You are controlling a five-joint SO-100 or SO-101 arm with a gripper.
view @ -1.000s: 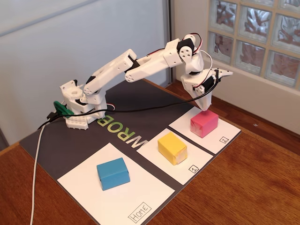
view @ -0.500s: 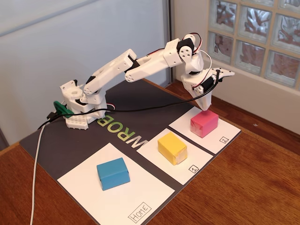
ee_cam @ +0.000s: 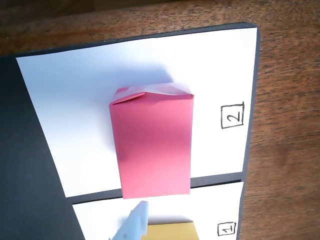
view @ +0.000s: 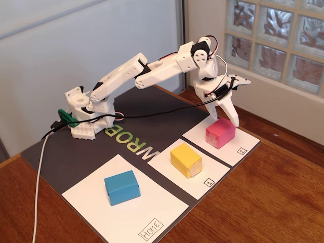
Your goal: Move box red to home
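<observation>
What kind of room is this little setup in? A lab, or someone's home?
Probably a home or small hobby space, not a lab: the arm sits on a wooden table beside a glass-block window, and the sheets, like the one marked Home, are hand-labelled paper on a dark mat.

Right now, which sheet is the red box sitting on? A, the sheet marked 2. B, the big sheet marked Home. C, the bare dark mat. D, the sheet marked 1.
A: in the wrist view the red box lies on the white sheet with the boxed 2 at its corner, and the fixed view shows it there too, under the open claw.
</observation>
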